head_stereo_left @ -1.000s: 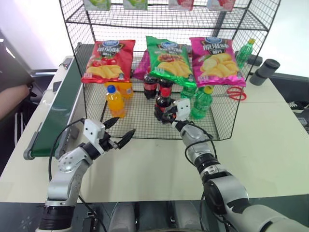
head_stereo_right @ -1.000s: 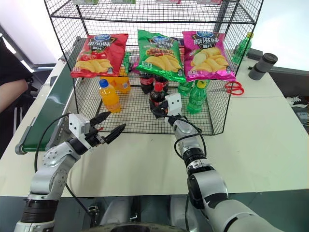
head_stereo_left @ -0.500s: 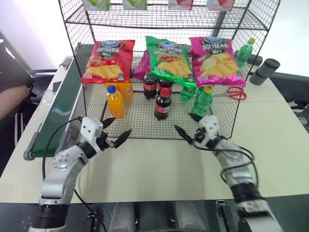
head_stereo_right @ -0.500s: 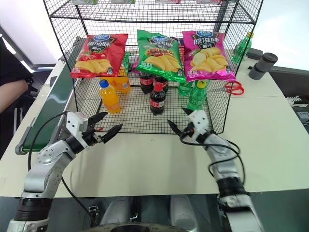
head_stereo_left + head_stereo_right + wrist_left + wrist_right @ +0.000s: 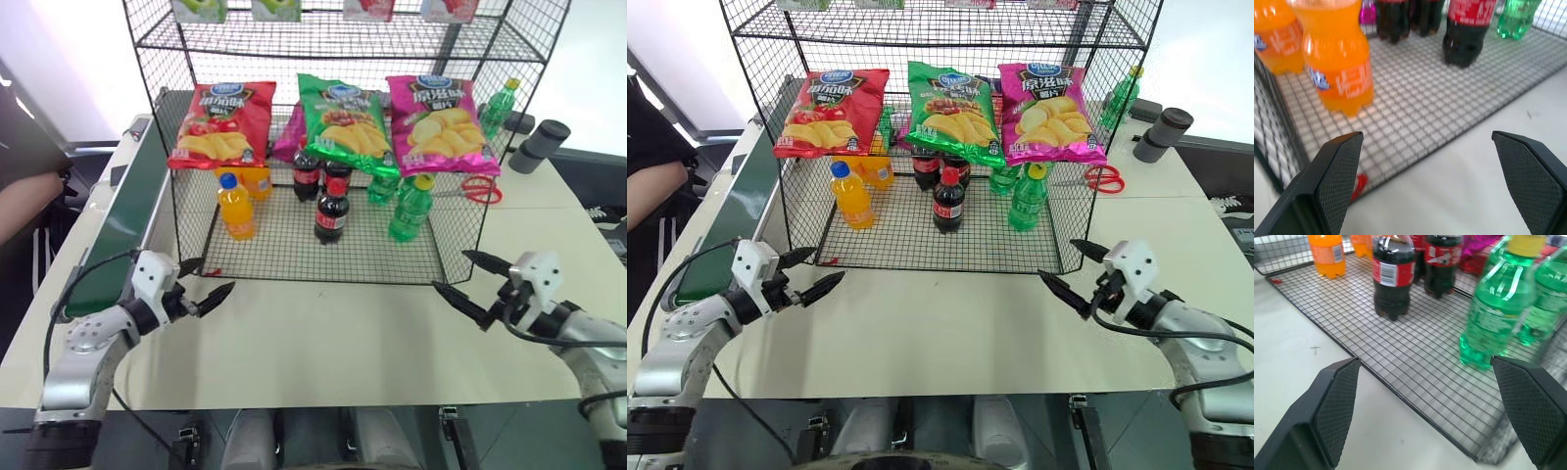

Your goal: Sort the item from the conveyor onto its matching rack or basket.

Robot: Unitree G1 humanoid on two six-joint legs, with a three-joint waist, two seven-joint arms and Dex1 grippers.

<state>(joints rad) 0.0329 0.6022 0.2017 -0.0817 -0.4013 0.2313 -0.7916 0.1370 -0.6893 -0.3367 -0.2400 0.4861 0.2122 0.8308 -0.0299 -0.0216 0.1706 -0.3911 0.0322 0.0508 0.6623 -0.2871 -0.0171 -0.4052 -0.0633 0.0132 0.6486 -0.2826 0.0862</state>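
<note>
Cola bottle (image 5: 331, 211): upright on the grid floor of the black wire rack (image 5: 446, 245), front of two others, at 12 o'clock. Left gripper (image 5: 203, 282) at 8 o'clock and right gripper (image 5: 468, 283) at 4 o'clock: both spread wide, empty, over the table (image 5: 323, 333). Conveyor (image 5: 122, 220): 10 o'clock, beside the rack.

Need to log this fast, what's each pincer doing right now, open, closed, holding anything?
Left pincer: open, holding nothing.
Right pincer: open, holding nothing.
</note>
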